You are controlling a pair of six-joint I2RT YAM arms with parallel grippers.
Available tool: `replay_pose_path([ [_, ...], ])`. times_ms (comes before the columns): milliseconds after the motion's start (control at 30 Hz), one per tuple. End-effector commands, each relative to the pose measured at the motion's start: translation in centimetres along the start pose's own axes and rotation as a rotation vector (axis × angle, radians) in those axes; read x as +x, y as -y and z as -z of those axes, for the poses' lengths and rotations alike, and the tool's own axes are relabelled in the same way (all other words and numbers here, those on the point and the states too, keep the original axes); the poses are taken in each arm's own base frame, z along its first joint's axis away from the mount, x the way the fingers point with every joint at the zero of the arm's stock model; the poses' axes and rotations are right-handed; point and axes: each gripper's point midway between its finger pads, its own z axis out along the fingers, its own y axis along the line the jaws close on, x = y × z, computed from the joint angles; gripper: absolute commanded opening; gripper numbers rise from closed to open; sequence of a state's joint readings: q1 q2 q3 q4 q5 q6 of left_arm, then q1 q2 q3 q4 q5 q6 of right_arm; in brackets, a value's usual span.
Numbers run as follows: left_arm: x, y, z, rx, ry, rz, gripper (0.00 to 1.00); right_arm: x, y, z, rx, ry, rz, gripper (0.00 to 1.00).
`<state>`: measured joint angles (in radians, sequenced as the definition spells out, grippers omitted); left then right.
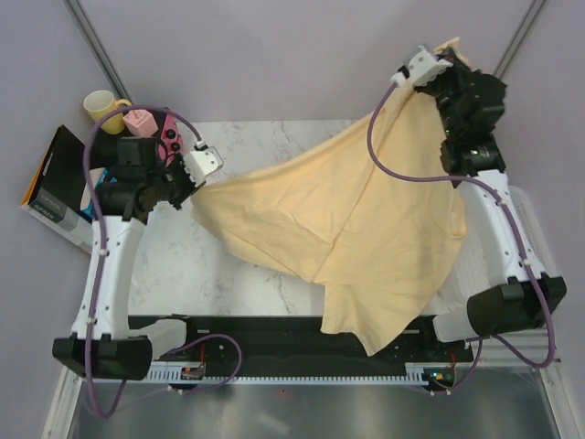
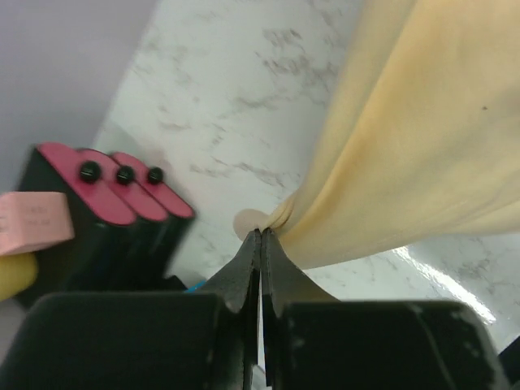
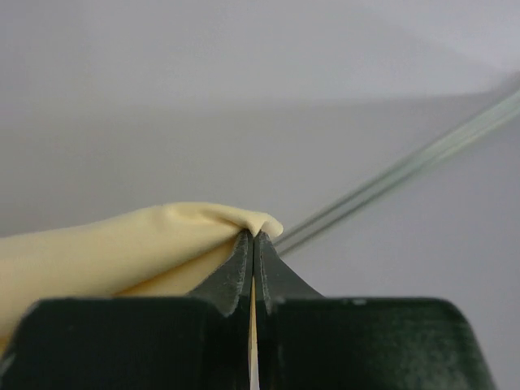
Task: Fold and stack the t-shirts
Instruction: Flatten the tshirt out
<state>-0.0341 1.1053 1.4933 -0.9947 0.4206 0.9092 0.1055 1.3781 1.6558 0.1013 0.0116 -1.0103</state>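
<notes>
A pale yellow-cream t-shirt (image 1: 347,229) hangs stretched between both arms above the marble table (image 1: 174,265), its lower part drooping past the near edge. My left gripper (image 1: 199,178) is shut on one corner of the cloth at the left; in the left wrist view the t-shirt (image 2: 406,146) bunches at the left gripper (image 2: 262,233). My right gripper (image 1: 448,50) is raised high at the back right, shut on another corner; the right wrist view shows the t-shirt (image 3: 122,252) folded over the right gripper (image 3: 253,236). No other t-shirts are in view.
A yellow mug (image 1: 101,105), a pink box (image 1: 139,121) and a black holder with red-topped items (image 2: 114,195) stand at the table's back left. A dark box (image 1: 55,183) lies off the left edge. A white mesh basket (image 1: 535,238) sits at the right.
</notes>
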Motion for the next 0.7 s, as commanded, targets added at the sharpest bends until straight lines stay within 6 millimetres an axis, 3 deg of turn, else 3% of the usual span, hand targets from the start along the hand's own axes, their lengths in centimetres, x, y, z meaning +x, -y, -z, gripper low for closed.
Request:
replay_pose_path([
  [0,6.3,1.0,-4.7,0.076,-0.185,0.014,0.02,4.2,-10.8,-1.8,-0.172,-0.048,0.013,0.0],
  [33,7.9,0.9,-5.8,0.078,-0.238,0.024,0.02,3.8,-12.9,-2.0,-0.209,-0.01,0.016,0.0],
  [100,9.6,0.8,-7.3,0.08,-0.284,0.027,0.02,5.7,-18.1,-1.7,-0.297,-0.024,0.051,0.0],
  [133,10.5,0.5,-7.6,0.067,-0.328,0.023,0.02,5.3,-19.8,-1.7,-0.318,-0.001,0.058,0.0],
  [167,11.6,0.2,-8.7,0.066,-0.363,0.034,0.02,6.1,-22.2,-1.7,-0.361,-0.006,0.093,0.0],
  [267,13.8,-0.5,-9.8,0.05,-0.463,0.047,0.02,7.1,-27.2,-1.9,-0.409,-0.006,0.139,0.0],
  [300,14.4,-0.9,-9.9,0.031,-0.5,0.049,0.02,7.1,-27.5,-2.5,-0.384,0.0,0.149,0.01],
  [333,14.8,-1.1,-10.0,0.021,-0.518,0.06,0.02,6.9,-28.2,-2.9,-0.371,-0.006,0.159,0.09],
  [367,15.7,-0.8,-10.6,0.032,-0.548,0.07,0.08,8.3,-29.8,-3.3,-0.365,-0.055,0.178,0.16],
  [400,16.6,-1.4,-10.4,-0.007,-0.601,0.066,0.2,7.8,-28.6,-4.5,-0.293,-0.056,0.191,0.24],
  [433,17.3,-1.4,-10.5,-0.016,-0.632,0.079,0.4,7.8,-29.0,-5.0,-0.267,-0.07,0.196,0.46],
  [467,17.8,-1.4,-10.5,-0.029,-0.655,0.088,0.56,9.1,-29.8,-5.3,-0.244,-0.122,0.206,0.57],
  [500,18.4,-2.3,-10.5,-0.083,-0.686,0.086,0.63,8.5,-28.6,-6.1,-0.187,-0.118,0.208,0.69],
  [533,19.0,-2.3,-10.4,-0.118,-0.705,0.102,0.76,8.4,-28.4,-6.4,-0.165,-0.125,0.208,0.8],
  [667,19.7,-4.4,-9.5,-0.306,-0.732,0.104,0.78,8.7,-27.1,-6.9,-0.081,-0.189,0.202,0.84],
])
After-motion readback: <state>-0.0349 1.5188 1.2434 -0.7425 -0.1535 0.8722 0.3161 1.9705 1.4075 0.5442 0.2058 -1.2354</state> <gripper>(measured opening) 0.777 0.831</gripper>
